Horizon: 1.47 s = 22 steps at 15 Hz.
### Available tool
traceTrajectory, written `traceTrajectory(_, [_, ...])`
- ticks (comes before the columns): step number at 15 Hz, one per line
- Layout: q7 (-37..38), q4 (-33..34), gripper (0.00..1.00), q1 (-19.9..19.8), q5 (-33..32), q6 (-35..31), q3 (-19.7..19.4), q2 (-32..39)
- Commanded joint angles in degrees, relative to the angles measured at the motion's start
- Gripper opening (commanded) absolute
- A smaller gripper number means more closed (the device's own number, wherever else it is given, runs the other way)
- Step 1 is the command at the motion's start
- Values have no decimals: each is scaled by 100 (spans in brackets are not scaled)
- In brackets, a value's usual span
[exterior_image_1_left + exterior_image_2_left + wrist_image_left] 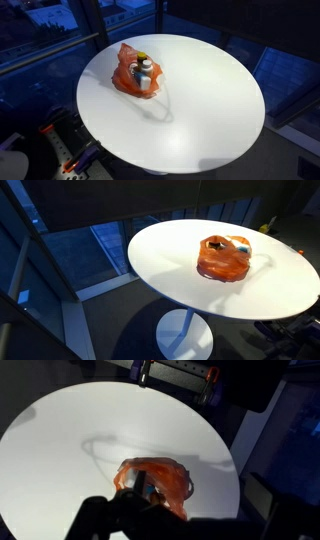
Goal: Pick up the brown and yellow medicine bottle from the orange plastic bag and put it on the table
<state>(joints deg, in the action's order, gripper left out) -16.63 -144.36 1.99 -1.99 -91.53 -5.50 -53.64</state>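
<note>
Wrist view looks down onto the white round desk (80, 440). The end effector (135, 512) appears only as a dark silhouette at the lower edge, overlapping the near side of the orange plastic bag (165, 478). Its fingers are spread fully open. In an exterior view, the medicine bottle (142, 64) stands upright inside the bag (127, 80), yellow top showing above the crumpled rim. Finer detail is too small to read.
</note>
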Motion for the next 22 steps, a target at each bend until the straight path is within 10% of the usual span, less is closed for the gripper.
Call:
traceTrajectory(1, [33,15,100,50,-24,14,-29,3])
traceTrajectory(11, [276,248,100,55,19,-338,116,540])
traceTrajectory(22, [1445,1089,100,-62,82,-1434,573,2731])
